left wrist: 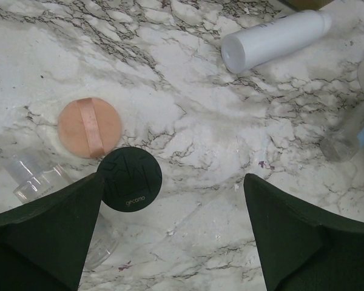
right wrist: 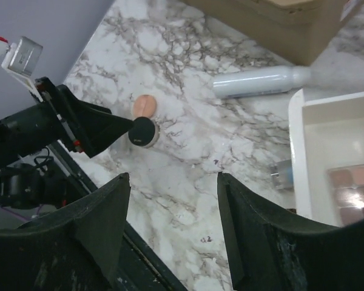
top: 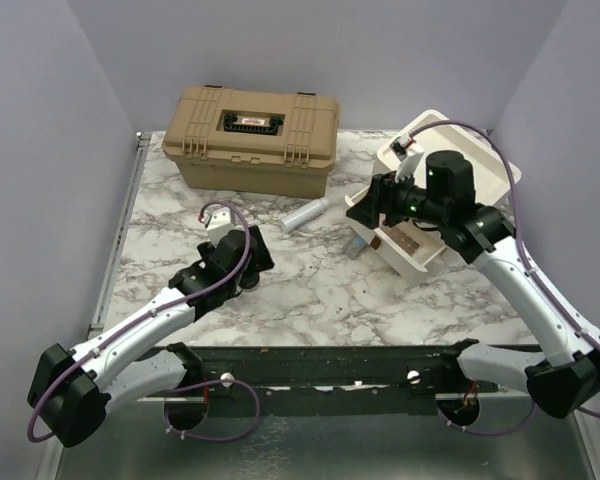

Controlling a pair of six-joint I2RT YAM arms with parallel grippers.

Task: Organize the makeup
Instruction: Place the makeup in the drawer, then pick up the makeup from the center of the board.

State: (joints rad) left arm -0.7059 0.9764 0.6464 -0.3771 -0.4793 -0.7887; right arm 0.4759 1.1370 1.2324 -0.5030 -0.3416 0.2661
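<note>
**Makeup Scattered Across Marble Tabletop Between Two Open Grippers**

A white tabletop (top: 310,290) veined in grey marble is seen enclosed on three sides by plain lavender walls (top: 40,120). A metal rail (top: 120,230) is fitted along its left edge. A tan latched case (top: 250,135) is set against the back wall, and a white drawer box (top: 490,170) is placed at the right rear. One drawer (right wrist: 327,127) is pulled out, and an eyeshadow palette (right wrist: 352,188) is seen lying in it.

The makeup is spread over the middle of the marble. A pale cylindrical tube (top: 305,213) is laid on its side just in front of the case. A round peach powder puff (left wrist: 89,127) lies flat nearer the left arm, with a black round compact (left wrist: 129,179) touching its near edge. A clear bottle (left wrist: 33,173) is partly hidden under a left finger. A small clear container with a light-blue piece (left wrist: 346,139) is seen beside the open drawer.

The left gripper (left wrist: 170,236) is held low over the marble with its jaws spread wide and nothing between them. The compact is just beside its left finger.

The right gripper (right wrist: 173,230) is raised over the drawer's front edge, its jaws parted and empty.
</note>
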